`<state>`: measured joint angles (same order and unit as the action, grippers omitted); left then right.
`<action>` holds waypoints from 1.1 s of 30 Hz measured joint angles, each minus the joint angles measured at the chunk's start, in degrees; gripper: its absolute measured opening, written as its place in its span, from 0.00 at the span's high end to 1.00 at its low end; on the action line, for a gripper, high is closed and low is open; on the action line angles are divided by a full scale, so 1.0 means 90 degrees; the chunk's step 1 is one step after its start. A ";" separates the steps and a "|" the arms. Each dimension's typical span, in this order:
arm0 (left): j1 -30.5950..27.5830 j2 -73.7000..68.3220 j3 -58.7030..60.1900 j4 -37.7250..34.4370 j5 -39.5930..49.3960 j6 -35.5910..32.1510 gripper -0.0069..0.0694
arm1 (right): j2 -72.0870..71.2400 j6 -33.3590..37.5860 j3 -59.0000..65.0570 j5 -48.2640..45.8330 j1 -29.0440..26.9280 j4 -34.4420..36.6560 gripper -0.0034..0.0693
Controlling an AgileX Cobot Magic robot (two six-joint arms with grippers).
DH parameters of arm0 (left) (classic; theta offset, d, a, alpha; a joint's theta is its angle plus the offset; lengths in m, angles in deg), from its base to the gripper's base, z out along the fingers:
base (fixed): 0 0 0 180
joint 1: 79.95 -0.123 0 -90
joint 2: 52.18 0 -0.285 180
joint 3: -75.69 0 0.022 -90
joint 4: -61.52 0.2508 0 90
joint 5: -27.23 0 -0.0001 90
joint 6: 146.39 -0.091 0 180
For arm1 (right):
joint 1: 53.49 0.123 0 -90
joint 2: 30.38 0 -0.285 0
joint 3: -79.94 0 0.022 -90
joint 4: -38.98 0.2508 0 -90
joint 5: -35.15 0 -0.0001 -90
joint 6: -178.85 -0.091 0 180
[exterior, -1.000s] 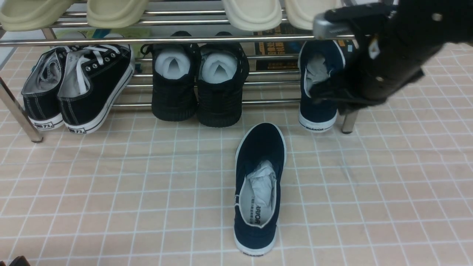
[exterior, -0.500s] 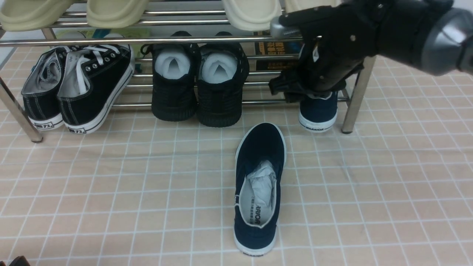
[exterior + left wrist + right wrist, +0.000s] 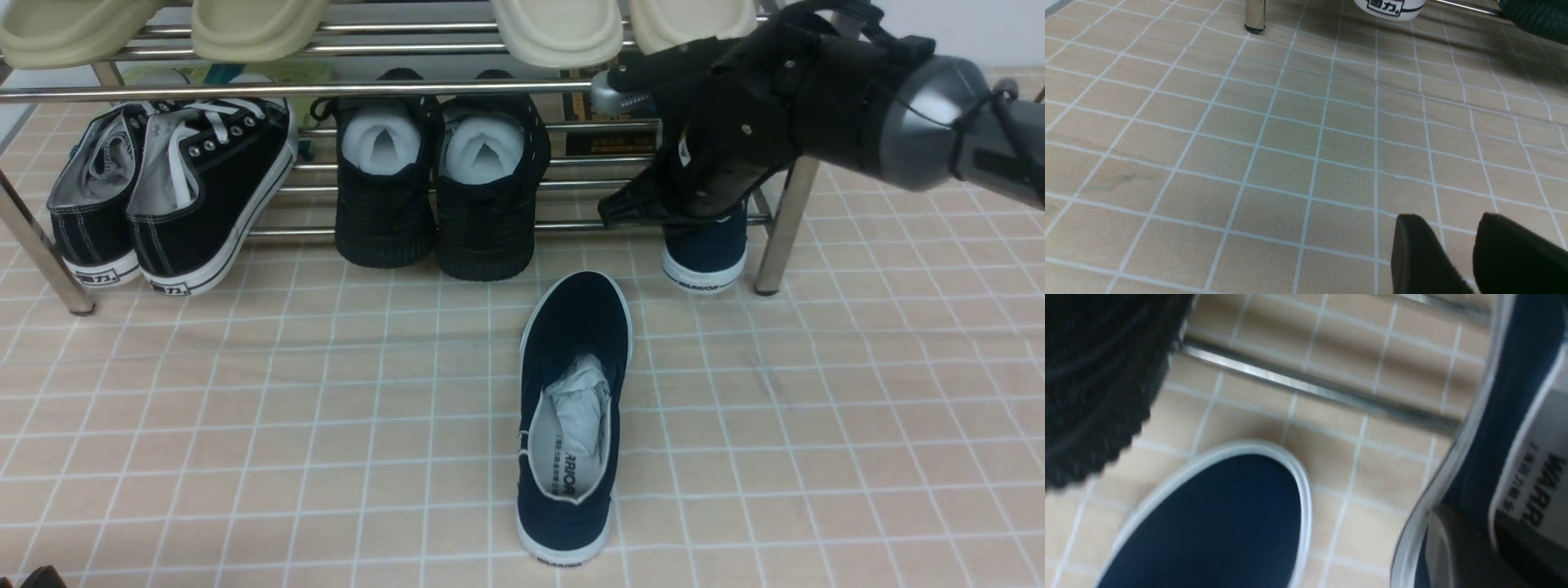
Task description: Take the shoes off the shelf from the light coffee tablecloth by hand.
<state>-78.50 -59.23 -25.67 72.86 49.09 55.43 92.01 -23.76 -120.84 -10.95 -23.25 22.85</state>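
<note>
Right wrist cam showed right pincer (image 3: 1486, 535) nearly closed, pinching side wall of shelf shoe (image 3: 1470, 465); front cam hid the grip; left pincer (image 3: 1457, 245) was parted, empty

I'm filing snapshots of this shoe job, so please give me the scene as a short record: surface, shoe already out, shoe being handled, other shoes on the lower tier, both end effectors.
surface: tan tablecloth with white grid lines
shoe out: navy slip-on, paper stuffing inside
shoe handled: second navy slip-on, on the rack
other lower-tier shoes: black lace-up sneakers, all-black shoes
right end effector: closed on the second slip-on's side wall
left end effector: low over the tablecloth, nothing held
</note>
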 joint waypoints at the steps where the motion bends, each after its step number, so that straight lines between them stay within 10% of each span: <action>1: 0.0000 0.0000 0.0000 0.0000 0.0000 0.0000 0.59 | -0.0036 0.0017 0.0000 -0.0072 0.0001 0.0021 0.92; 12: 0.0000 0.0000 0.0000 0.0000 0.0000 0.0000 0.59 | -0.1682 0.1049 0.0477 -0.2807 0.0846 0.1077 0.92; 33: 0.0000 0.0000 0.0000 0.0000 0.0000 0.0000 0.59 | -0.2085 0.0039 0.2854 -0.0350 0.1063 0.0878 0.92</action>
<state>-78.50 -59.23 -25.67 72.86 49.09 55.43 73.24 -23.41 -95.15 -14.09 -13.68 30.76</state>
